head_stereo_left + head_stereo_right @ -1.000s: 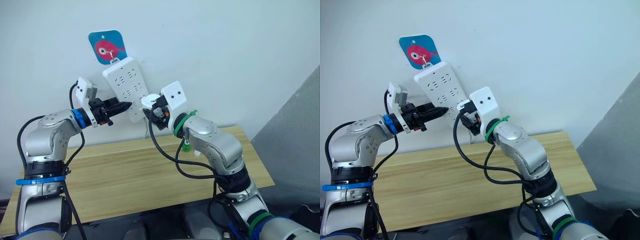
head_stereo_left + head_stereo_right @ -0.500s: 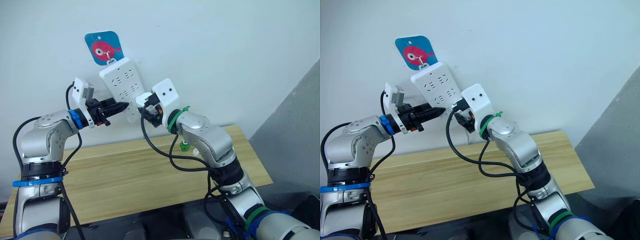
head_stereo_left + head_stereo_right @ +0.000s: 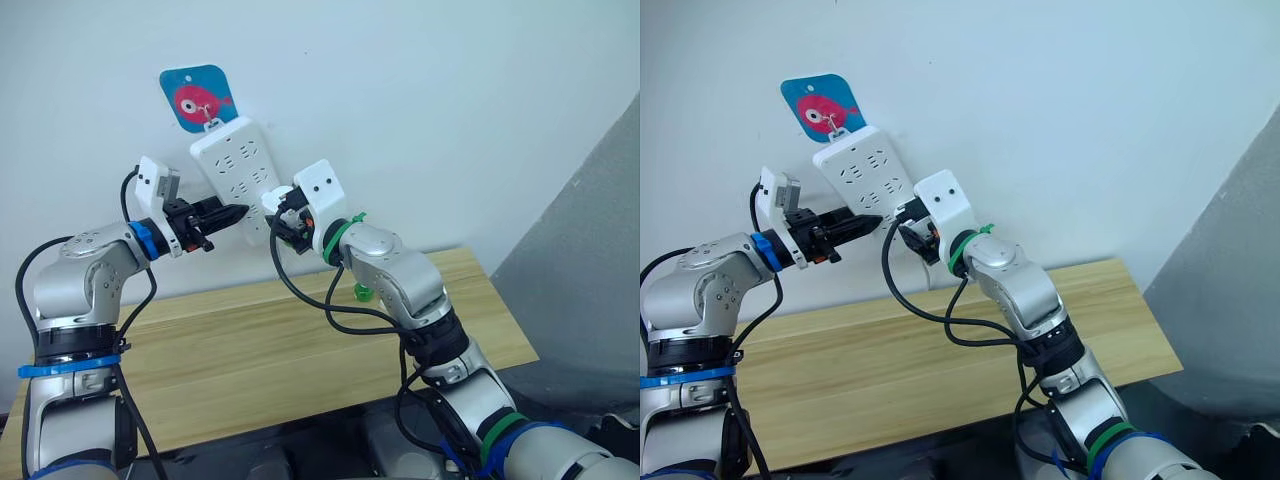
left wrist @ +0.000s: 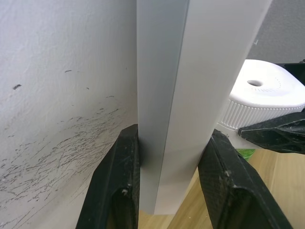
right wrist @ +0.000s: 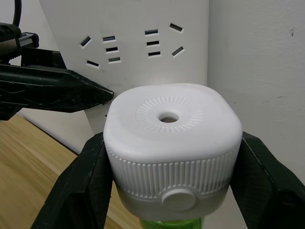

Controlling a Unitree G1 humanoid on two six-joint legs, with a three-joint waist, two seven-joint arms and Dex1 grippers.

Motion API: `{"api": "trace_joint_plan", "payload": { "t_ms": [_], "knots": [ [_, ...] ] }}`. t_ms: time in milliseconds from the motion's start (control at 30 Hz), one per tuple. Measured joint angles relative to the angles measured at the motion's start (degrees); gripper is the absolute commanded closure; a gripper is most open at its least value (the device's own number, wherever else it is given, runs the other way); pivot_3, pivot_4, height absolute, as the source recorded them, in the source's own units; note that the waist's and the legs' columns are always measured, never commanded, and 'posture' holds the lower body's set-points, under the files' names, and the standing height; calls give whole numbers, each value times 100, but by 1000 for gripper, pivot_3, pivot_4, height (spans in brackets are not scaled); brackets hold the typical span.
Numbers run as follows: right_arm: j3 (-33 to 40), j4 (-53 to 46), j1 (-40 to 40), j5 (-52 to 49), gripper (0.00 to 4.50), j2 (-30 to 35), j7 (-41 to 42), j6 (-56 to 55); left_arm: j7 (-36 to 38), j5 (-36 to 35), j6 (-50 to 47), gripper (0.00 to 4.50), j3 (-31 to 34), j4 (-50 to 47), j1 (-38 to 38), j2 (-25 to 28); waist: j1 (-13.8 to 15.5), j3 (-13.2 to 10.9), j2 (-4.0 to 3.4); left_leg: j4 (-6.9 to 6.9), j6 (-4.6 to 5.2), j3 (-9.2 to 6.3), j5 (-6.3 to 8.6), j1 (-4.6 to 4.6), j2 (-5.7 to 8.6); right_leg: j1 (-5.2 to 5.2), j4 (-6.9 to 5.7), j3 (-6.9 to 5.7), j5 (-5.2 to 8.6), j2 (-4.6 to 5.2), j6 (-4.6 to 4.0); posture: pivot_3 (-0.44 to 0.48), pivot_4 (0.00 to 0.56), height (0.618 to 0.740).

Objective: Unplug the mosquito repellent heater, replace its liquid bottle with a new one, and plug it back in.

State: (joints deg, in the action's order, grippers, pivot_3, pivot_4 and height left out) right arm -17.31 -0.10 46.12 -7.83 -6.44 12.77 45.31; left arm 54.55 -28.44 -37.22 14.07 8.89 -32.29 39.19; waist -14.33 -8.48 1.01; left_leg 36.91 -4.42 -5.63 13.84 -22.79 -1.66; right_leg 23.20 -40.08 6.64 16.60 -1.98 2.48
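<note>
The left gripper (image 4: 169, 186) clamps the lower edge of the white strip (image 3: 233, 175) between its 2 black fingers (image 4: 116, 183), against the wall. The strip hangs tilted from a blue sticker (image 3: 196, 97) bearing a pink fish, with no readable writing. Just right of it, the right gripper (image 5: 169, 183) is closed on the heater (image 5: 171, 143), fingers on both sides, vent hole facing the camera, green liquid showing beneath. A green bottle (image 3: 361, 291) stands on the wooden table (image 3: 250, 360) below
</note>
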Motion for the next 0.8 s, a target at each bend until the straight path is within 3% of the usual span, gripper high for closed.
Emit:
{"api": "trace_joint_plan", "payload": {
  "t_ms": [567, 600, 667, 800],
  "knots": [
    [55, 161, 7, 200, 1528, -104, 154, -121, -21, 34, 36, 3202, 40, -26, 48, 4, -9, 2, -1, -1, 0, 1, -2, 3, -1, 0, -2, 2, -1, -1, -1, -209, 114, 740],
    [57, 160, 7, 198, 772, -105, 155, -119, -11, 69, 103, 3202, 34, -25, 48, 4, -9, 2, -1, -1, 0, 0, -2, 2, 0, 0, -2, 2, -1, -1, -1, -209, 114, 740],
    [55, 308, 24, 201, 115, -109, 118, -121, 110, 20, 195, 3202, -47, -55, 20, -127, 27, 3, -2, -2, -1, -7, -2, -4, 4, 0, 0, -4, 0, 2, 0, -209, 114, 740],
    [33, 310, 25, 192, 0, -109, 129, -85, 255, 93, 540, 3202, -160, -14, -1, -110, 94, 6, 8, -19, -10, -25, 5, -26, 14, 4, 26, -23, -7, 24, -18, -214, 114, 740]
  ]
}}
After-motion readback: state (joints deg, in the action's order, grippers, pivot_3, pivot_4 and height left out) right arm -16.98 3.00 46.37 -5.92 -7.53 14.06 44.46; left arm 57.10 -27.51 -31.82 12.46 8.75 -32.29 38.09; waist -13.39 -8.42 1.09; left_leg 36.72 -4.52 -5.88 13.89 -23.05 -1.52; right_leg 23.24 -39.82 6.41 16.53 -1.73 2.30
